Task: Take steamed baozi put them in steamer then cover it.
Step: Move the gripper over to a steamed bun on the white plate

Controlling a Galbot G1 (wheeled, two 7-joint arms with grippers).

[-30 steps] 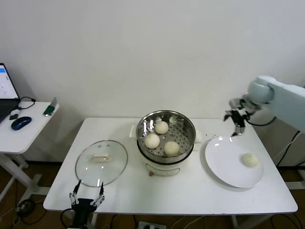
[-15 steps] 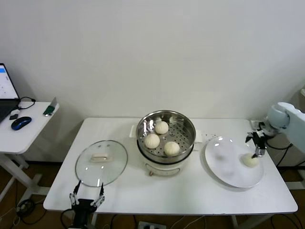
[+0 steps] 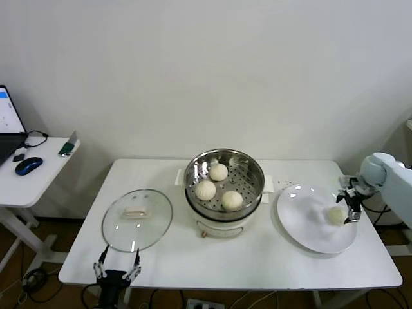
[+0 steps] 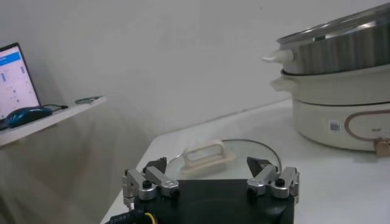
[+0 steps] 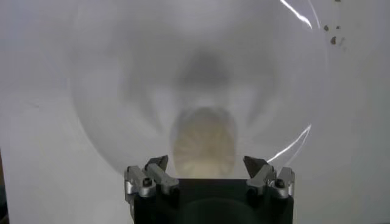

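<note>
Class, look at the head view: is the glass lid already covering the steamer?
No. The glass lid lies flat on the table, on the robot's left of the open steamer.

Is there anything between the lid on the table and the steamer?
No. In the head view, only bare table lies between the lid and the steamer.
</note>
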